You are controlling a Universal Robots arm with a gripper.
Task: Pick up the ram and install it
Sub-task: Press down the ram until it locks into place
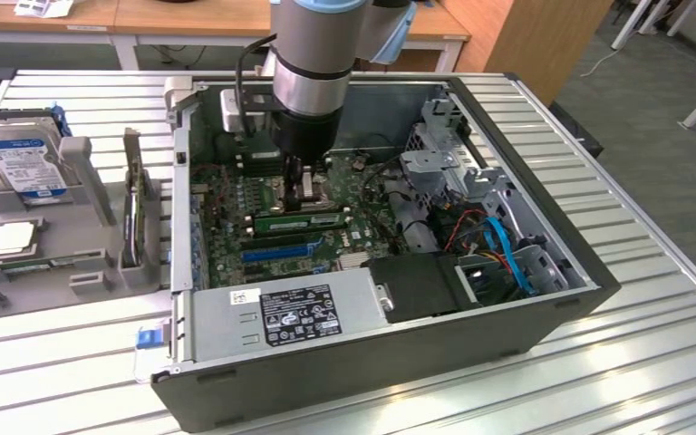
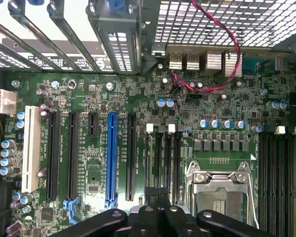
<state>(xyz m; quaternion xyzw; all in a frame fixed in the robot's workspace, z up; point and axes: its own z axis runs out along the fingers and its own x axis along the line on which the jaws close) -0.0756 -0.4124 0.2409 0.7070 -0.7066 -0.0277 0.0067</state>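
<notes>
Two cameras, one computer case (image 1: 384,344).

One looks down from high up, off to the side; the other sits close above the green motherboard (image 2: 138,98) inside it.

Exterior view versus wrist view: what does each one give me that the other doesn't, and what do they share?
Exterior view: the silver hard drive with a blue label in its grey holder, the grey power supply box, and a long green ram stick lying across the board by the arm's tip. Wrist view: the looping red wire, the silver rear port blocks and the long white slot. Shared: the green motherboard, its long blue slot and the shut black gripper.
</notes>
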